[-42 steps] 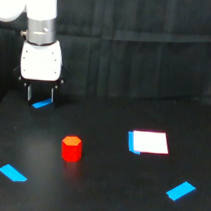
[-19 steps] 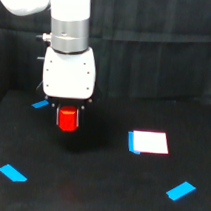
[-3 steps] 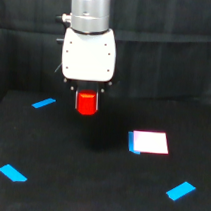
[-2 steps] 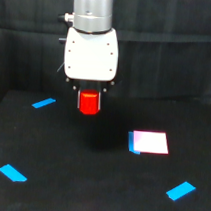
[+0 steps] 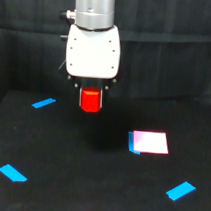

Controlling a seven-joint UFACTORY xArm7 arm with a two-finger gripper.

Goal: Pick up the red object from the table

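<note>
The red object [image 5: 90,100] is a small bright red stubby block held between the fingers of my gripper [image 5: 91,95], clear above the black table [image 5: 89,183]. The gripper hangs from a white housing [image 5: 93,52] in the upper middle of the exterior view. Its dark fingers sit close on both sides of the block and are mostly hidden by it. A faint shadow lies on the table below the block.
A white card with a blue edge [image 5: 149,142] lies to the exterior view's right. Blue tape strips lie at the left back [image 5: 43,103], left front [image 5: 12,172] and right front [image 5: 180,190]. A dark curtain hangs behind the table.
The gripper has risen a little with the red object in it. Much earlier, the object stood on the table and the gripper came over it and closed on it.
</note>
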